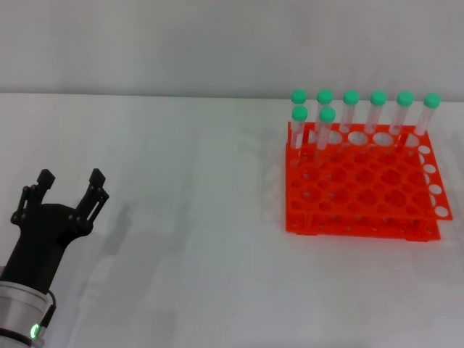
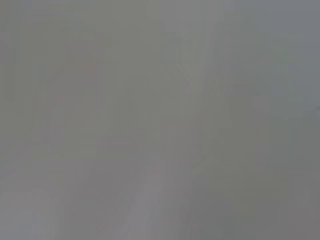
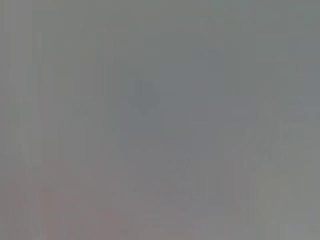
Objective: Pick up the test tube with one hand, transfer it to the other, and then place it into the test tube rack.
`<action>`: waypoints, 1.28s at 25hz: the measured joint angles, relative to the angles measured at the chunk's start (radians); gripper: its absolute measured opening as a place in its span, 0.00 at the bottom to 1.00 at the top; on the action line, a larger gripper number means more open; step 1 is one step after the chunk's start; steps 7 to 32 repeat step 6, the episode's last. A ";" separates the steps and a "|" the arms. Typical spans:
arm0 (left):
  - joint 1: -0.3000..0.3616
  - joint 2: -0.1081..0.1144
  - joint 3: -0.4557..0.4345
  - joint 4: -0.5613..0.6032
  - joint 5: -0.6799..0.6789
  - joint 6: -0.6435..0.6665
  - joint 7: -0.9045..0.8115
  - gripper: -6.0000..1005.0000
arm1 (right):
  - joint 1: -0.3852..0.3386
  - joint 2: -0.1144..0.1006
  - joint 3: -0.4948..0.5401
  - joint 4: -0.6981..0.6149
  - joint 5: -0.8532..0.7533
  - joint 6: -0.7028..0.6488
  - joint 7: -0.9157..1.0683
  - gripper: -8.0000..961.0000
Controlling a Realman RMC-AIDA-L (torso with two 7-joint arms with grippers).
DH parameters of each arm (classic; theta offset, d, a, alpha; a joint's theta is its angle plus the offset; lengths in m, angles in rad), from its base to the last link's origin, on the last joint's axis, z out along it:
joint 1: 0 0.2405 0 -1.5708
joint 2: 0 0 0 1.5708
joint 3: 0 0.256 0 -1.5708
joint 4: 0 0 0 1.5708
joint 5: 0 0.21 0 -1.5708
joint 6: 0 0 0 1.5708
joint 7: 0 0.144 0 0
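The orange-red test tube rack stands on the white table at the right in the head view. Several clear test tubes with green caps stand upright in its back rows. No loose test tube shows on the table. My left gripper, black, on the arm with the green light, is open and empty at the lower left, far from the rack. My right gripper is out of view. Both wrist views show only a plain grey blur.
The white table spreads between my left gripper and the rack, with a pale wall behind it. The rack's white-edged side faces right.
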 joint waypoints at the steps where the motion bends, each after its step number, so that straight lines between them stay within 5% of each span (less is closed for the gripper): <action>1: 0.000 0.000 0.000 0.000 0.000 -0.001 -0.001 0.88 | -0.002 0.003 0.008 0.003 0.000 0.001 -0.003 0.59; 32: -0.018 0.001 0.005 -0.004 -0.005 -0.026 -0.076 0.88 | -0.015 0.006 0.013 0.015 0.000 0.001 -0.005 0.59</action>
